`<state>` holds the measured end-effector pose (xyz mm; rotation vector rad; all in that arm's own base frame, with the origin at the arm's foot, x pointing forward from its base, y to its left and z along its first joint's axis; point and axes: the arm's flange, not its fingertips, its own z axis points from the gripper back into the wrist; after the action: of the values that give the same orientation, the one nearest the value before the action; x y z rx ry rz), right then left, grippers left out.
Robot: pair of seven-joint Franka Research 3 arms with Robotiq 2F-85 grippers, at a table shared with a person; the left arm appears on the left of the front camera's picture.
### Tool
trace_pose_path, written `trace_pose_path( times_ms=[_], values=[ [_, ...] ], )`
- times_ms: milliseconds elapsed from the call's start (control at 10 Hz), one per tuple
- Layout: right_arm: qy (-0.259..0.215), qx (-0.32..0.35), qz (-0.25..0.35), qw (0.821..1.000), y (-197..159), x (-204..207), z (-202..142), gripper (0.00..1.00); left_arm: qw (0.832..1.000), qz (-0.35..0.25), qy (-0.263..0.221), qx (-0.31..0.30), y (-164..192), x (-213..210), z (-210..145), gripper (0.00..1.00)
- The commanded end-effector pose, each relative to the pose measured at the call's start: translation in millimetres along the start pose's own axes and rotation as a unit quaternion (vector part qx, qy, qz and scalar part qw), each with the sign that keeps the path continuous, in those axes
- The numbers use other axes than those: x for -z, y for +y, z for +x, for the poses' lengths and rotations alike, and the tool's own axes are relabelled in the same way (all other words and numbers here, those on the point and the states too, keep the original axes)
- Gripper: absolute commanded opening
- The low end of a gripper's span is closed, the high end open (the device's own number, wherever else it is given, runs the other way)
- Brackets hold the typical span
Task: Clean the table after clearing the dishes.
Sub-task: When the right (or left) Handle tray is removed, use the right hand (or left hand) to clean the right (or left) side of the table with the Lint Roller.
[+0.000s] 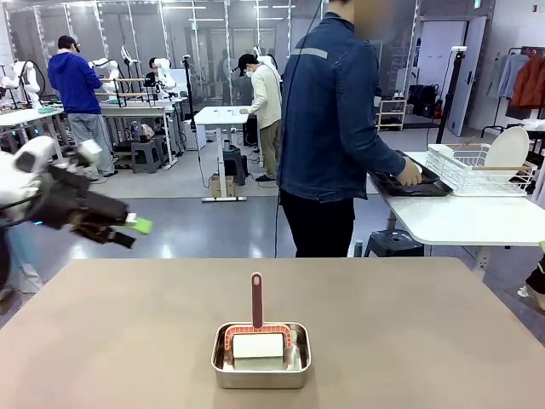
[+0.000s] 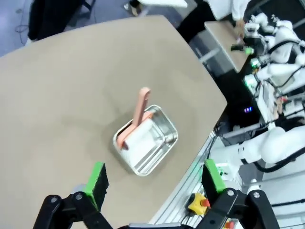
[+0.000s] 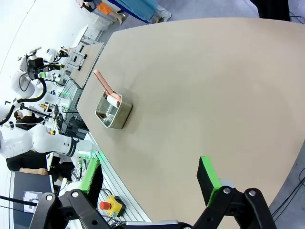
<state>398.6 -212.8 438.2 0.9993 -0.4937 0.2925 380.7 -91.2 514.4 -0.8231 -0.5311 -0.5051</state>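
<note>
The worktop carries one steel pan, set close to the middle of its near edge. A pink-handled scrubber with a white pad sits in the pan, its handle rising at a tilt toward the near edge. At the smaller white table off the far right corner, the person has a hand on a dark tray. So clearing looks done, and the wiping step is in hand but not begun.

The left jaws hang in the air over the left edge of the worktop, blurred in the front view. Their green pads stand wide apart and hold nothing. In the left wrist view the pan lies ahead of them and below. The right jaws are also spread wide and empty, their pads high above the worktop, with the pan well apart from them.

The next move calls for one arm to come down over the pan, turn its wrist so the jaws straddle the thin handle across its width, and close on it above the pan rim. The left arm looks the nearer. The handle's lean means a straight vertical approach could knock it aside.
</note>
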Motion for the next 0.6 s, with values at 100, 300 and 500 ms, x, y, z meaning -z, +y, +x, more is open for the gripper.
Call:
trace_pose_path(
  times_ms=[100,300,500],
  values=[
    [0.003,0.012,-0.008,1.0,5.6,-0.1,-1.0,1.0,0.997,0.019,0.062,0.045,-19.6,64.9,43.2,1.0],
    [0.003,0.012,-0.008,1.0,5.6,-0.1,-1.0,1.0,0.991,0.024,0.103,0.079,-30.1,119.2,58.6,1.0],
    [0.003,0.012,-0.008,1.0,5.6,-0.1,-1.0,1.0,0.989,0.029,0.117,0.082,-27.7,155.1,64.2,1.0]
  ],
)
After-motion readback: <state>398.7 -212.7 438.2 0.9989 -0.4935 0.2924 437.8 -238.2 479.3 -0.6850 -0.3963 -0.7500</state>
